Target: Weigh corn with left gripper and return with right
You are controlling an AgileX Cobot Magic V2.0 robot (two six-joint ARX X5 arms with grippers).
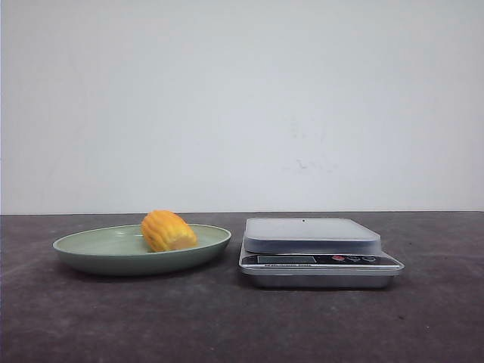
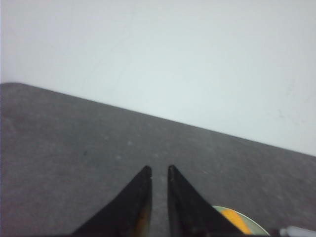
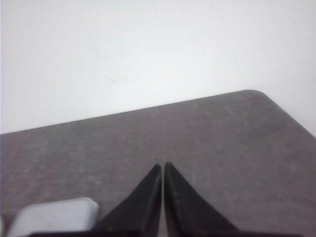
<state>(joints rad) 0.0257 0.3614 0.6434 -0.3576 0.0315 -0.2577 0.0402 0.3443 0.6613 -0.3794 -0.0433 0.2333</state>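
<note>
The table [image 1: 227, 325] carries the scale [image 1: 318, 253] and the green plate [image 1: 91, 253]. The corn [image 1: 168, 231] lies on its side in the plate, untouched.

The left gripper [image 2: 159, 173] holds nothing, tips nearly pressed together; the corn lies ahead of it and toward the scale. The right gripper [image 3: 163, 168] is pressed together, idle.

Judged step: first pickup. Spread the left fingers wide, align across the cob's ridged flanks, descend clear of the plate rim, then close gently.

Yellow-orange ridged corn [image 1: 168, 231], pale green plate [image 1: 91, 246], silver scale [image 1: 318, 246].
</note>
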